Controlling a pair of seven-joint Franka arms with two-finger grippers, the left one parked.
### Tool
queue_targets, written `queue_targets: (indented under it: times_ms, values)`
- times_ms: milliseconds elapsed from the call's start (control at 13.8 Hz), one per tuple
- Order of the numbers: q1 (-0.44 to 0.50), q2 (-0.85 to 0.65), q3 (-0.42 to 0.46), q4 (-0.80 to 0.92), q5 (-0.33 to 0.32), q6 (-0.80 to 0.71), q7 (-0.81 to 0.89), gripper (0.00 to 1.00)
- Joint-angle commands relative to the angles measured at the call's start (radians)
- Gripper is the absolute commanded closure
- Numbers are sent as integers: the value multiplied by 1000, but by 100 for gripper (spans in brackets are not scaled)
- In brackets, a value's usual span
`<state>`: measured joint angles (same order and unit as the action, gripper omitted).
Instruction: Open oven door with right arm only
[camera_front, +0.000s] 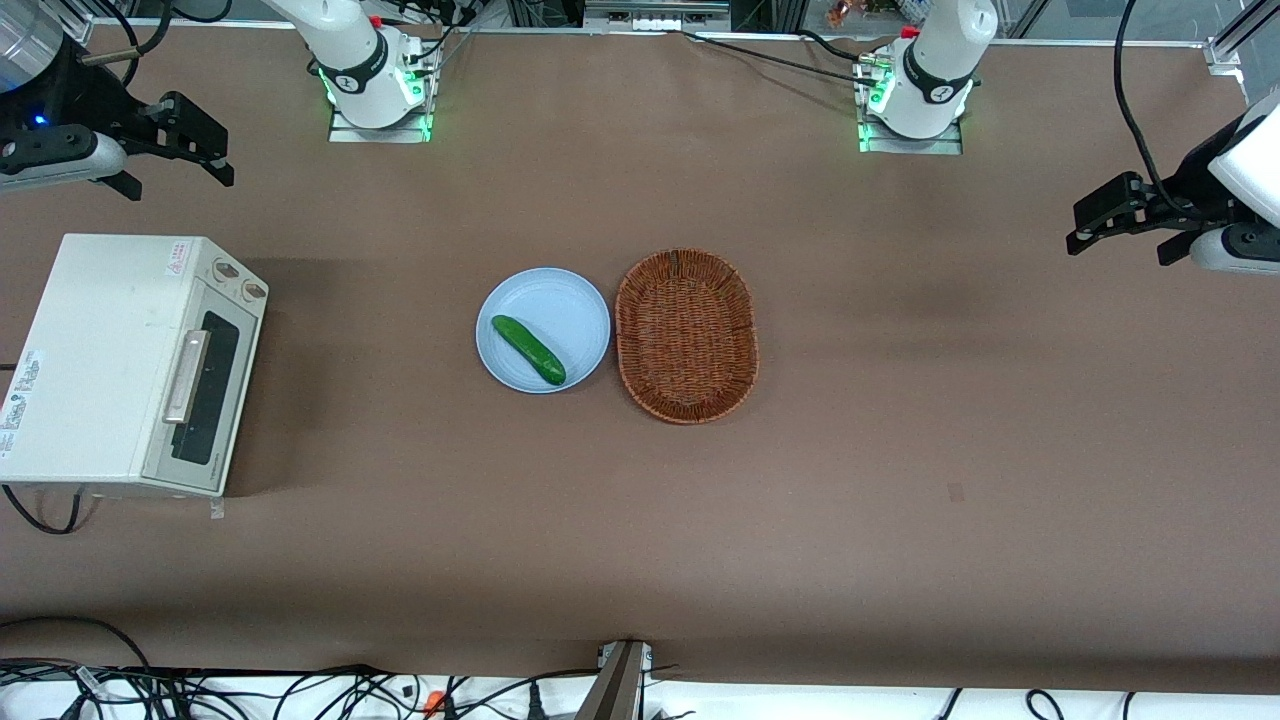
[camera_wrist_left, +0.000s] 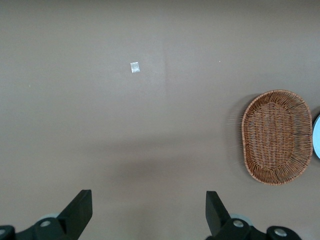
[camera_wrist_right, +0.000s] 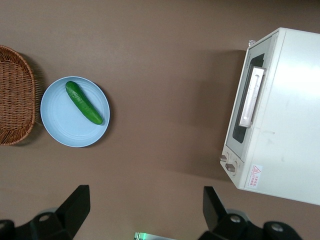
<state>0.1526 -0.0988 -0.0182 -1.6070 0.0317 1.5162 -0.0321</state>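
The right arm's hand (camera_front: 195, 150) hangs above the counter (camera_front: 900, 450) at the working arm's end, its two fingers (camera_wrist_right: 75, 205) spread wide apart with nothing between them. It is farther from the front camera than the oven (camera_front: 110, 365) and well apart from it, touching nothing. The oven, a cream box, stands on the counter nearer the front camera than the hand, with its front turned toward the middle of the counter. The oven door (camera_front: 205, 385) is shut flat against the front, dark window showing, and its silver handle (camera_front: 185, 377) runs along the upper edge of the door. Two round knobs (camera_front: 240, 280) sit on the strip beside the door, at the end nearest the hand. In front of the oven, toward the middle of the counter, a blue plate (camera_front: 560, 300) carries a cucumber (camera_front: 528, 350) lying aslant. A wicker basket (camera_front: 686, 335) lies just beside the plate, toward the parked arm's end.
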Motion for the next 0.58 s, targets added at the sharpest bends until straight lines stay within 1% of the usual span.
queue_targets:
  times_ms: [0,507]
  values:
    - [-15,-13,9,4,7,-21,-17,0]
    - [-16,-15,9,4,5,-30,-17,0]
